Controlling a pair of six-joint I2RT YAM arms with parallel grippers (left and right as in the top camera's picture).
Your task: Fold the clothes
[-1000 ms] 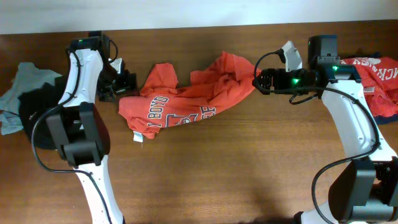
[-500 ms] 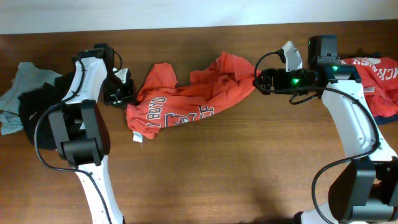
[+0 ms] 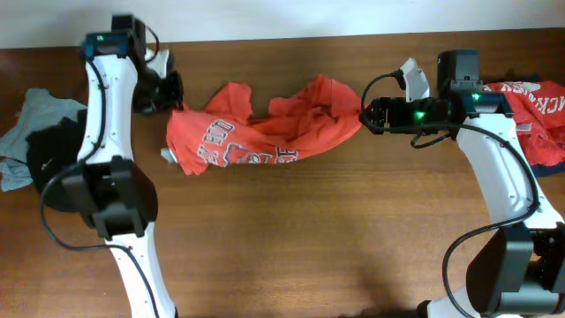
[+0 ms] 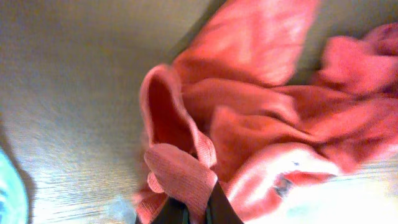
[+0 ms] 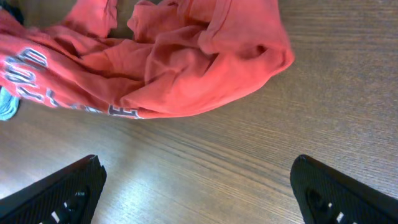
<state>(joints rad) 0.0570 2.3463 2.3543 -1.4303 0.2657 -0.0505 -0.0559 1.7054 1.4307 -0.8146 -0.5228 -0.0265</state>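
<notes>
The wooden table [image 3: 309,230] carries a rumpled orange-red T-shirt [image 3: 265,132] (white lettering faces up) strung out along the middle of the far edge. At the left edge a pale grey-blue garment [image 3: 35,110] and a black garment [image 3: 48,155] lie heaped together. Another red garment [image 3: 538,102] is bunched by the far right corner. The left gripper [image 4: 189,208] pinches a fold of the T-shirt's left end. The right gripper [image 5: 196,165] has its fingers spread wide over bare wood, just beside the T-shirt's right end, holding nothing.
</notes>
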